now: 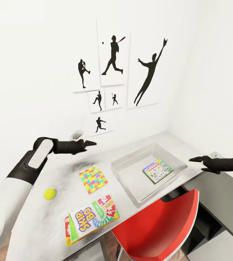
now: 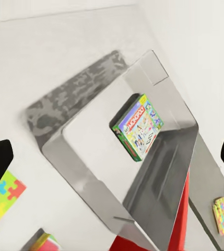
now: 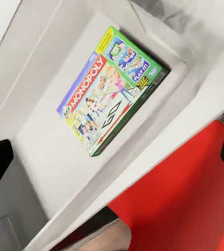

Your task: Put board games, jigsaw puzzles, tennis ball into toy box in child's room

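my left gripper [image 1: 93,143] hovers over table [image 1: 58,174], jaws apart, empty. my right gripper [image 1: 193,159] hangs just beside toy box [image 1: 125,181] rim, open, empty. monopoly box [image 1: 157,170] flat inside toy box, clear of my jaws. jigsaw puzzle [image 1: 93,179], tennis ball [image 1: 50,194], skip-bo box [image 1: 92,217] below left jaws, outside toy box.
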Available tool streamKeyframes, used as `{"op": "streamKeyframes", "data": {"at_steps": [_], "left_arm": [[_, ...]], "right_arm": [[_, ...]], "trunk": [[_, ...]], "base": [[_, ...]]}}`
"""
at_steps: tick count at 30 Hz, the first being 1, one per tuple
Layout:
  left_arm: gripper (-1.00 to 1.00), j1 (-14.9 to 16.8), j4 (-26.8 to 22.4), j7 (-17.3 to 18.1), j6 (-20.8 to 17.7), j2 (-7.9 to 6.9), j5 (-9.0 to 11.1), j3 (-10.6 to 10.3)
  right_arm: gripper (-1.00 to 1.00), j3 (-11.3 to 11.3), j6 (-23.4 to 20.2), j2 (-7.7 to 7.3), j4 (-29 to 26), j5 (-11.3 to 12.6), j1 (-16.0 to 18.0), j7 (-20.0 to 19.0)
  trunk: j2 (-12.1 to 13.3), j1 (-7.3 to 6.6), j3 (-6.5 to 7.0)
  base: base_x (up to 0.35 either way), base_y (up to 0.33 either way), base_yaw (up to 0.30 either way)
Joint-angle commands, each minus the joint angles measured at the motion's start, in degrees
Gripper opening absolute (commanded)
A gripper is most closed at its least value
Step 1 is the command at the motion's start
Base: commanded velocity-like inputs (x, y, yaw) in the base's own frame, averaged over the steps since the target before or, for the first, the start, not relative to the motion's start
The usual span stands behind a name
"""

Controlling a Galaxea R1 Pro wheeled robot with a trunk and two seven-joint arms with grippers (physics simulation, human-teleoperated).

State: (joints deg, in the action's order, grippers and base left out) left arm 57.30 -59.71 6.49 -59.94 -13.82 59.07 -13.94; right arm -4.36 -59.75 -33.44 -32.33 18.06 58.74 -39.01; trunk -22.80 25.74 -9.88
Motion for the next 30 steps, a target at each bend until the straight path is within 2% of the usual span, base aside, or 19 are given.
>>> {"op": "streamKeyframes", "data": {"at_steps": [1,4,5,7,8,11,15,16,18,19,21,22,24,30], "left_arm": [[1.0,0.01,-0.24,1.91,-0.06,-1.55,0.62,-0.07],[1.0,-0.13,-0.66,4.48,-0.06,-3.95,1.76,-0.05],[1.0,-0.29,-0.89,6.96,-0.06,-5.8,2.2,-0.05],[1.0,-0.73,-1.03,9.97,-0.06,-7.62,2.48,-0.04],[1.0,-1.92,-1.16,15.2,-0.06,-9.99,2.68,0.1],[1.0,-3.58,-1.24,21.02,-0.06,-11.79,2.72,0.32],[1.0,-5.86,-1.45,29.09,-0.04,-13.85,2.68,0.46],[1.0,-7.0,-1.52,32.93,-0.01,-14.6,2.61,0.49],[1.0,-8.18,-1.56,36.4,0.11,-15.15,2.44,0.52],[1.0,-9.32,-1.57,39.34,0.24,-15.54,2.25,0.54],[1.0,-10.42,-1.56,41.66,0.36,-15.86,2.1,0.55],[1.0,-11.4,-1.56,43.38,0.47,-16.12,2.01,0.56],[1.0,-12.76,-1.56,45.02,0.57,-16.48,2.0,0.57],[1.0,-14.93,-1.57,46.4,0.58,-17.34,2.1,0.58]], "right_arm": [[1.0,-0.2,-0.25,-0.91,-0.04,-0.44,0.06,-2.09],[1.0,-0.17,-0.25,-2.42,-0.05,-0.46,0.04,-5.22],[1.0,-0.16,-0.25,-3.57,0.09,-0.47,0.02,-7.75],[1.0,-0.11,-0.25,-4.72,0.31,-0.49,0.0,-10.51],[1.0,-0.03,-0.25,-6.25,0.81,-0.79,-0.01,-14.7],[1.0,-0.02,-0.25,-7.38,1.54,-0.83,-0.2,-18.86],[1.0,0.02,2.34,-8.59,2.43,-0.72,-1.19,-25.05],[1.0,0.04,4.34,-9.06,3.05,-0.72,-1.92,-28.85],[1.0,0.04,6.55,-9.39,4.05,-0.87,-2.77,-33.16],[1.0,0.05,8.94,-9.57,5.5,-1.08,-3.69,-37.78],[1.0,0.08,11.55,-9.66,7.22,-1.2,-4.71,-42.11],[1.0,0.1,14.44,-9.71,9.05,-1.26,-5.74,-45.11],[1.0,0.12,19.27,-9.76,11.83,-0.98,-7.12,-47.6],[1.0,0.13,27.14,-9.68,19.04,-0.61,-8.68,-49.52]], "trunk": [[-0.12,0.04,-0.12],[-0.12,0.04,-0.12],[-0.12,0.04,-0.12],[-0.12,0.04,-0.12],[-0.12,0.04,-0.12],[-0.12,0.04,-0.12],[-0.12,0.04,-0.12],[-0.12,0.04,-0.12],[-0.12,0.04,-0.12],[-0.12,0.04,-0.12],[-0.12,0.04,-0.12],[-0.12,0.04,-0.12],[-0.12,0.04,-0.12],[-0.12,0.04,-0.12]], "base": [[0.0,0.0,0.0],[0.0,0.0,0.0],[0.0,0.0,0.0],[0.0,0.0,0.0],[0.0,0.0,0.0],[0.0,0.0,0.0],[0.0,0.0,0.0],[0.0,0.0,0.0],[0.0,0.0,0.0],[0.0,0.0,0.0],[0.0,0.0,0.0],[0.0,0.0,0.0],[0.0,0.0,0.0],[0.0,0.0,0.0]]}}
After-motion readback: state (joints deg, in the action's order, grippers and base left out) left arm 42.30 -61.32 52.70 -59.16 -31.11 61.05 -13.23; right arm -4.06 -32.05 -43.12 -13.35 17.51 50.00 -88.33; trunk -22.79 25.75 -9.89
